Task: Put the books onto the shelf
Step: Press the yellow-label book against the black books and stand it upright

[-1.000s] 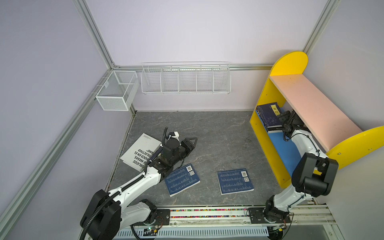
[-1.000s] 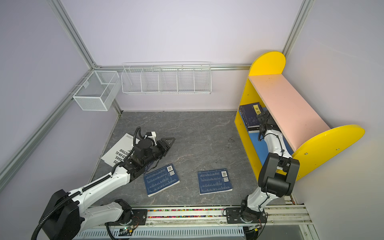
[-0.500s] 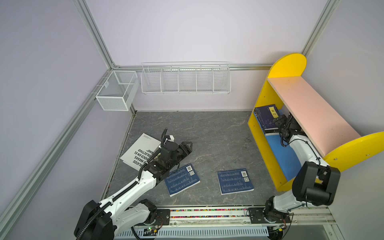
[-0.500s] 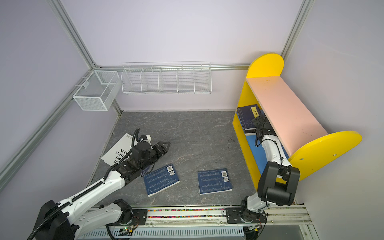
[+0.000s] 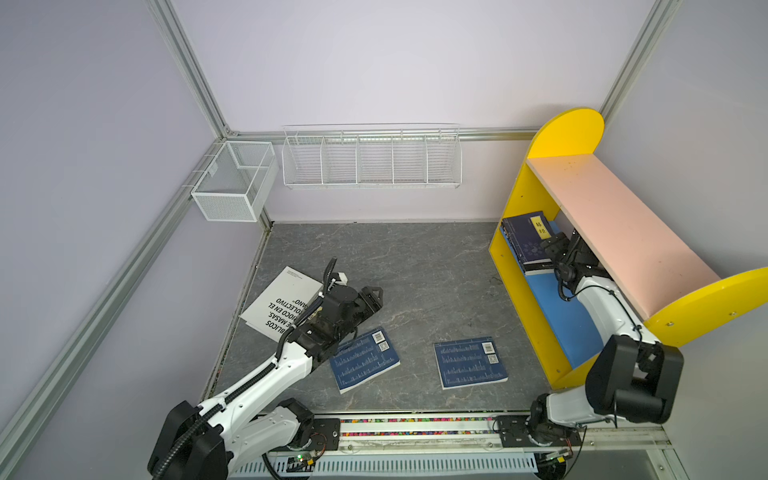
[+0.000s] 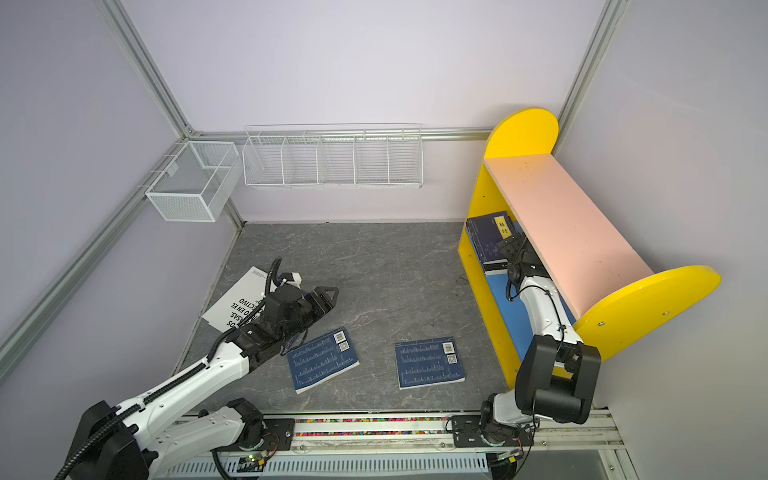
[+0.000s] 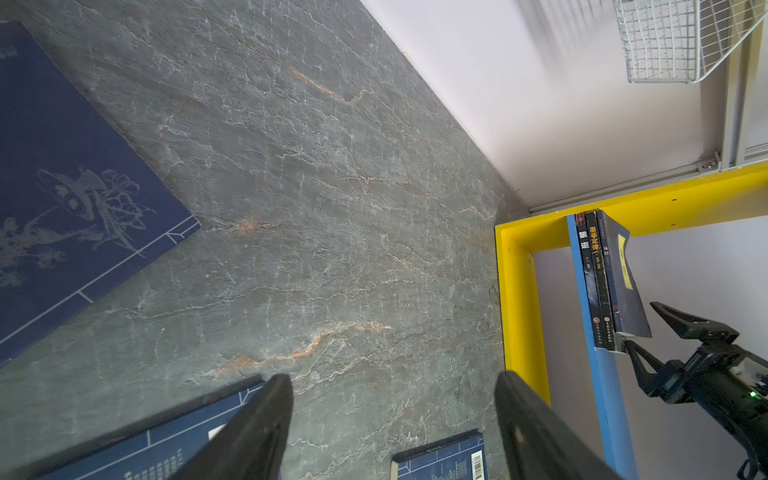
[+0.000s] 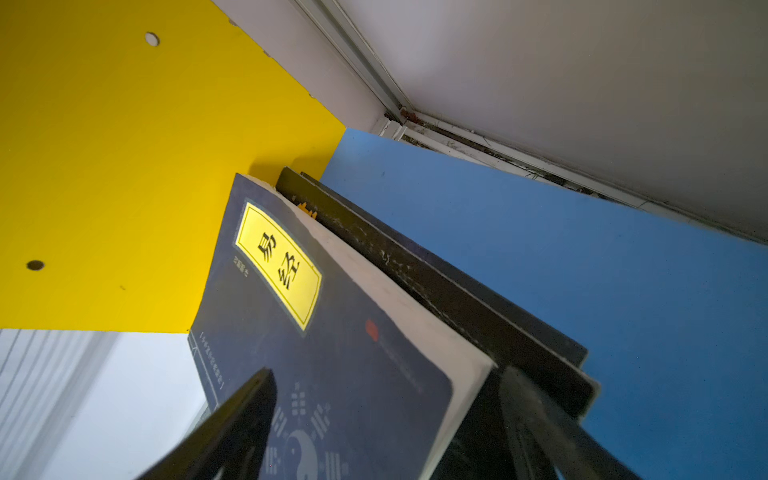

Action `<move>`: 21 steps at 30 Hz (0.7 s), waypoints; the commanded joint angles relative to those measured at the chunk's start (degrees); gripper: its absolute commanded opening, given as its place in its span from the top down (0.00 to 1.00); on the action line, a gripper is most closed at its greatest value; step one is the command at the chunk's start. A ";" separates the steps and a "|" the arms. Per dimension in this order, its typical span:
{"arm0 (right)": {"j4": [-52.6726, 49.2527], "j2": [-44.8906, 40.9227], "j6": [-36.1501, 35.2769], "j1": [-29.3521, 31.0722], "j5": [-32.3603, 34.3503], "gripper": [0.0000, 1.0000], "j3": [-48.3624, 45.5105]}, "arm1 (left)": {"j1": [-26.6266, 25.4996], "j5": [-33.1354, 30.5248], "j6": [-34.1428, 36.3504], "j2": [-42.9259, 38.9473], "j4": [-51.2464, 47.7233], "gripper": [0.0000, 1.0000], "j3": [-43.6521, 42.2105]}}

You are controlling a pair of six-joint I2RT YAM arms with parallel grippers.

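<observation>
The shelf [image 5: 623, 232] stands at the right. A stack of books [image 5: 525, 243] lies on its blue lower board [image 8: 582, 249]: a navy one with a yellow label [image 8: 316, 332] over two black ones. My right gripper [image 5: 548, 246] [image 8: 386, 374] is open at the stack's near end, its jaws wide either side of the navy book's corner. On the floor lie two navy books [image 5: 365, 365] [image 5: 469, 361] and a white book [image 5: 282, 303]. My left gripper [image 5: 374, 296] [image 7: 392, 376] hovers open and empty between them. The left wrist view shows one more navy book [image 7: 62, 187] on the floor.
A white wire rack [image 5: 372, 158] and a mesh basket [image 5: 232, 183] hang on the back and left walls. The arms' rail [image 5: 415, 424] runs along the front edge. Grey stone-patterned floor [image 5: 415, 270] stretches between my left gripper and the shelf.
My left gripper's jaws have widened, and the left arm has shifted slightly. The shelf, its stack and my right gripper have slid a little to the left.
</observation>
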 commanded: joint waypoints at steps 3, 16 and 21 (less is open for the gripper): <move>-6.76 1.66 -3.03 3.48 0.81 0.12 1.48 | -0.12 0.52 1.39 2.13 2.80 0.23 -0.95; -4.48 9.60 -12.21 3.40 13.10 0.12 2.68 | -0.12 3.51 1.44 8.80 6.58 0.23 0.57; -4.78 9.93 -16.06 4.56 17.72 0.11 2.83 | -0.03 3.77 1.23 10.55 8.29 0.23 0.66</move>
